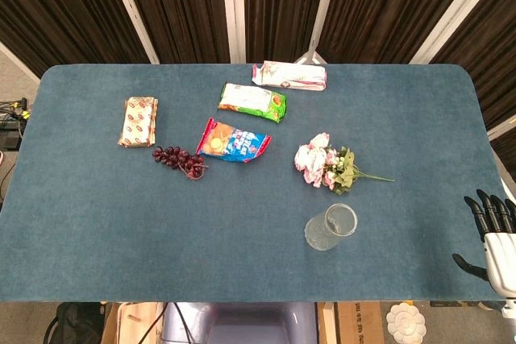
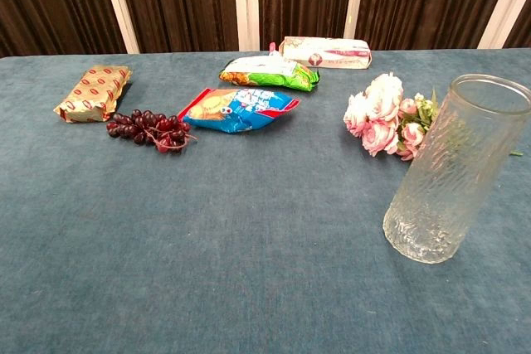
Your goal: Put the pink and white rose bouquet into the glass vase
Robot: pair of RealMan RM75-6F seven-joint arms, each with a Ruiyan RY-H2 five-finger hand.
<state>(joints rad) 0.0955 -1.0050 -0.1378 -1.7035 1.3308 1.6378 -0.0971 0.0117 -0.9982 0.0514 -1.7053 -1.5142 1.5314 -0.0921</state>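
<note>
Bouquet (image 1: pixel 326 163): lies flat right of the tabletop's middle, blooms toward the snacks, stems toward the right edge, so the stems offer a free grip.
Vase (image 1: pixel 330 227): stands upright just beside the bouquet, toward the near edge, mouth open for the stems.
Right hand (image 1: pixel 492 235): at the near right corner, fingers apart, holding nothing; likely readying its reach.
Left hand: out of sight.
Snack packets (image 1: pixel 233 140), grapes (image 1: pixel 179 159): from the left to just past the middle, well apart from the bouquet.
</note>
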